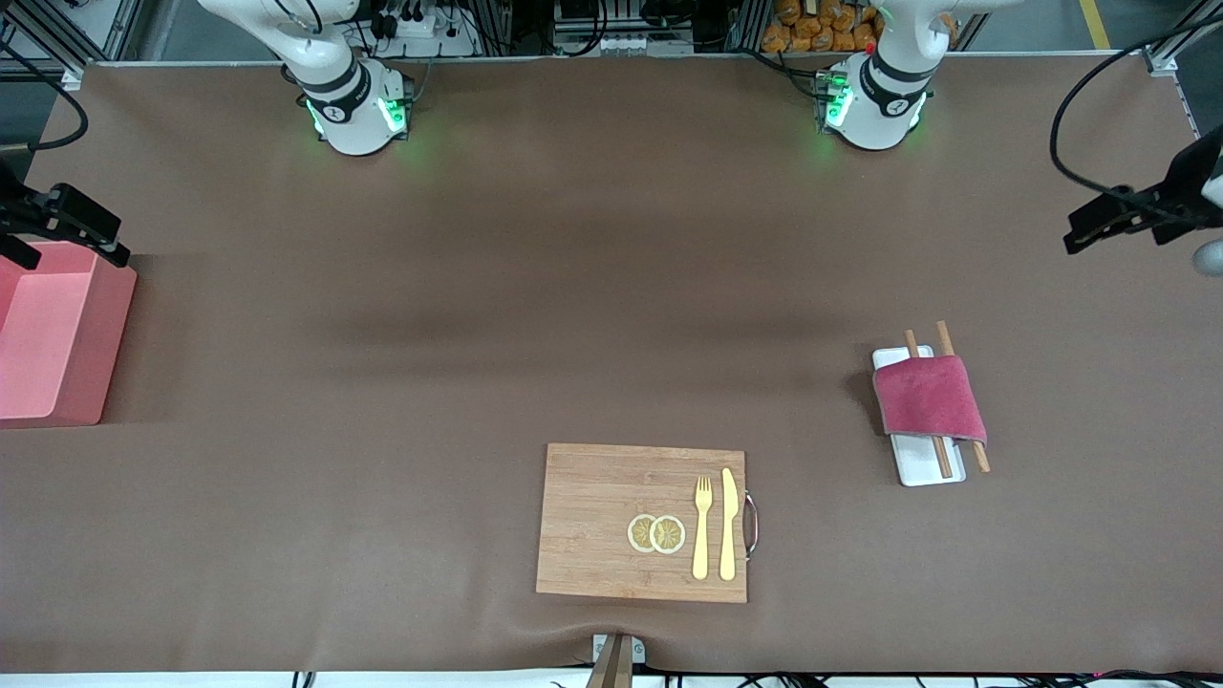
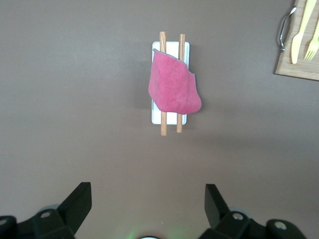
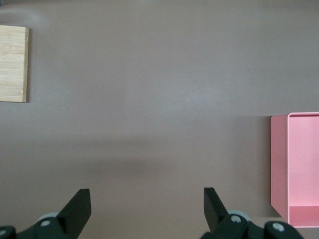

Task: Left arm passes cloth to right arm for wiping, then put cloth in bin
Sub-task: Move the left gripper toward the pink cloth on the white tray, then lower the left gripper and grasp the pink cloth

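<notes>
On two wooden sticks point(image 1: 944, 401) across a white tray point(image 1: 919, 459), toward the left arm's end, lies the cloth point(image 1: 929, 397). Left gripper point(image 2: 144, 204) hangs above it, jaws released; right gripper point(image 3: 144, 206), jaws released, hangs by the bin point(image 1: 57, 334).

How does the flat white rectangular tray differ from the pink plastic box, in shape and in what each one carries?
The flat white rectangular tray is shallow and small; the pink plastic box has tall straight walls and is larger. The tray bears two wooden sticks with the crimson fuzzy cloth draped over them; the box shows nothing inside. Both are rectangular and stand on the brown table.
</notes>
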Tool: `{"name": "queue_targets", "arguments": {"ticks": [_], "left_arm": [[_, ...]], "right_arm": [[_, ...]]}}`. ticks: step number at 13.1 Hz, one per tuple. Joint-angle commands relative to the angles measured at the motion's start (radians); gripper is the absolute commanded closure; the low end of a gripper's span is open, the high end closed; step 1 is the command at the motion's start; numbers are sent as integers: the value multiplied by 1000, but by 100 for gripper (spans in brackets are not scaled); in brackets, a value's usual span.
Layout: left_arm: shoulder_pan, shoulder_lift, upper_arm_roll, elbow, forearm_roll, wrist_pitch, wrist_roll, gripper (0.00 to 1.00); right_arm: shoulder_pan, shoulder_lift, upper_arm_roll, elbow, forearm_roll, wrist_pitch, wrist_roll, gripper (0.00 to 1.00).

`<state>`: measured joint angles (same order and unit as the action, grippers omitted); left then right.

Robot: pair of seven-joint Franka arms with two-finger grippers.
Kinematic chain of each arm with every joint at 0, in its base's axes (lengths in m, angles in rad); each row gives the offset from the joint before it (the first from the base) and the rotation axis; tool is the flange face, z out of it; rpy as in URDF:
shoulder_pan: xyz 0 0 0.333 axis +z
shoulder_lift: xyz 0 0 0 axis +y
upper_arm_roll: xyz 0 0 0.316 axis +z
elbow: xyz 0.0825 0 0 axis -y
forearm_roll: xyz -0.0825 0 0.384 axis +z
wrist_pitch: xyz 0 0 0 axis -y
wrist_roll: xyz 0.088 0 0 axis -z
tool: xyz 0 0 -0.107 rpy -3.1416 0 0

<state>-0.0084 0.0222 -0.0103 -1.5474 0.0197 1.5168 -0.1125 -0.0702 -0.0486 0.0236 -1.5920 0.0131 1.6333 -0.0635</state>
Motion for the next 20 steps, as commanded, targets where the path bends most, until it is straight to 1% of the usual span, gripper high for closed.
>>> {"name": "queue_targets", "arguments": {"ticks": [1, 3, 5, 8, 11, 12, 14, 16, 18, 20], "left_arm": [[2, 1, -5, -100, 10, 112, -4, 0], [2, 18, -5, -167, 10, 204, -6, 0], [2, 71, -5, -220, 11, 304, -3, 0], [-5, 169, -5, -257, 9, 436, -3, 0], [-4, 270, -5, -255, 11, 522, -3, 0], [-5, 294, -5, -254, 11, 536, -9, 4], [-1, 305, -5, -257, 9, 537, -15, 14], [2, 321, -5, -258, 11, 537, -18, 27], [2, 338, -4, -257, 9, 537, -22, 42], [2, 350, -4, -255, 11, 537, -44, 44]], "right_arm": [[3, 1, 1, 4, 8, -7, 18, 0], [4, 1, 1, 1, 10, -7, 18, 0], [3, 1, 1, -2, 8, -7, 18, 0], [4, 3, 1, -3, 10, -7, 18, 0], [9, 3, 1, 0, 8, -7, 18, 0], [15, 4, 1, -2, 8, -6, 18, 0], [15, 10, 1, -2, 8, -6, 18, 0], [16, 10, 1, -2, 8, -6, 18, 0], [10, 10, 1, -3, 8, -7, 18, 0], [12, 9, 1, -2, 10, -9, 18, 0]]}}
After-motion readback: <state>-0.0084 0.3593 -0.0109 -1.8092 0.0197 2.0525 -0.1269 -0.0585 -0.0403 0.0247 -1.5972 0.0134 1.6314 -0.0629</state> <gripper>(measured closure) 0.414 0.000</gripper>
